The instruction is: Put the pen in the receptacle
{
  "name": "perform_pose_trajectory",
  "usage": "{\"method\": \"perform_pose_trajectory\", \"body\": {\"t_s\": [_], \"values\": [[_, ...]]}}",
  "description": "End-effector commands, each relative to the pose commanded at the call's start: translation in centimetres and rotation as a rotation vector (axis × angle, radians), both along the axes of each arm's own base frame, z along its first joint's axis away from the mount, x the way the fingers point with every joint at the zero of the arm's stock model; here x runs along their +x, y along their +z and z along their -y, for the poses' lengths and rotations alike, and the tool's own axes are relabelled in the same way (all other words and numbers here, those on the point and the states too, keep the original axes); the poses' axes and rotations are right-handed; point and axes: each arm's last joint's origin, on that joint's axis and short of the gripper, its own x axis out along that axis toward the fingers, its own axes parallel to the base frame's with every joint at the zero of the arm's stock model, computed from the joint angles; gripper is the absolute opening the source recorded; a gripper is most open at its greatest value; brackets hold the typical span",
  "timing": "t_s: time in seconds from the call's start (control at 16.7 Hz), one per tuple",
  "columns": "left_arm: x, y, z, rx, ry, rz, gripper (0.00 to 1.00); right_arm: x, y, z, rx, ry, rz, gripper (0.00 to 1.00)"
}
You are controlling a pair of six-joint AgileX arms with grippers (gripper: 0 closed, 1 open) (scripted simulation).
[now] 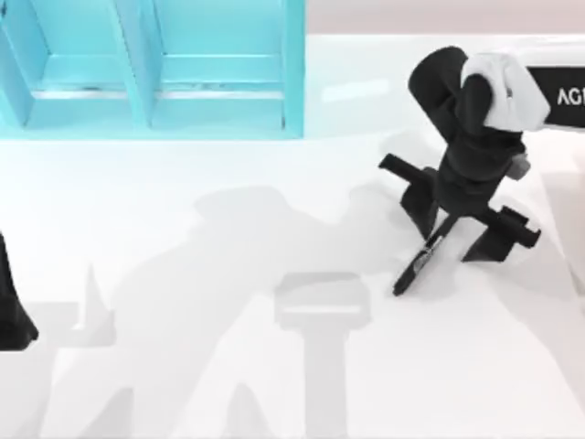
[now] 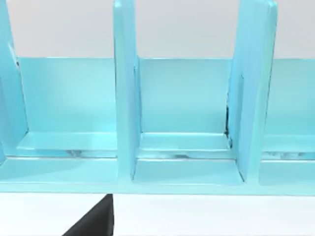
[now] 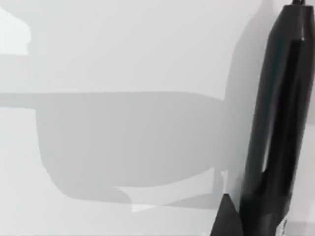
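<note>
The pen [image 1: 422, 260] lies slanted on the white table [image 1: 183, 274], well apart from the turquoise receptacle [image 1: 151, 91] and off toward the table's right side, nearer the front edge than the receptacle is. Its upper end runs up under my right gripper [image 1: 457, 219], which hangs directly over it with both fingers spread wide, one on either side of the pen's upper part. I cannot tell from above whether the fingertips touch the table or the pen; the jaws are plainly not closed on it. In my right wrist view the pen [image 3: 278, 123] stands as a long dark shaft close to the camera against the pale table.

The receptacle is a rack of upright dividers forming open compartments; my left wrist view looks straight into it, and the compartments [image 2: 184, 123] in sight hold nothing. My left arm [image 1: 11, 306] is parked at the table's left edge, far from the pen, and I cannot tell how its fingers stand.

So, by my judgement, the task is at its start: the pen is not yet grasped. Left to do are closing on it, lifting, carrying it across to the receptacle and releasing it into a compartment.
</note>
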Motion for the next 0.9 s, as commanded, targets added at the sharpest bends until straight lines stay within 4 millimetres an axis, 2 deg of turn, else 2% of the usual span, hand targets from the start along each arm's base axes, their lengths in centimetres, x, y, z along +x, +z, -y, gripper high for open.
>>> {"method": "perform_pose_trajectory", "body": {"t_s": [0.48, 0.54, 0.72, 0.9], "values": [[0.0, 0.0, 0.0, 0.000, 0.000, 0.000, 1.00, 0.0, 0.0, 0.0, 0.000, 0.000, 0.000, 0.00], [0.0, 0.0, 0.0, 0.000, 0.000, 0.000, 1.00, -0.6, 3.0, 0.6, -0.039, 0.027, 0.014, 0.00], [0.0, 0.0, 0.0, 0.000, 0.000, 0.000, 1.00, -0.3, 4.2, 0.5, -0.037, 0.024, 0.017, 0.00], [0.0, 0.0, 0.0, 0.000, 0.000, 0.000, 1.00, -0.2, 7.5, 0.3, -0.040, 0.027, 0.006, 0.00]]}}
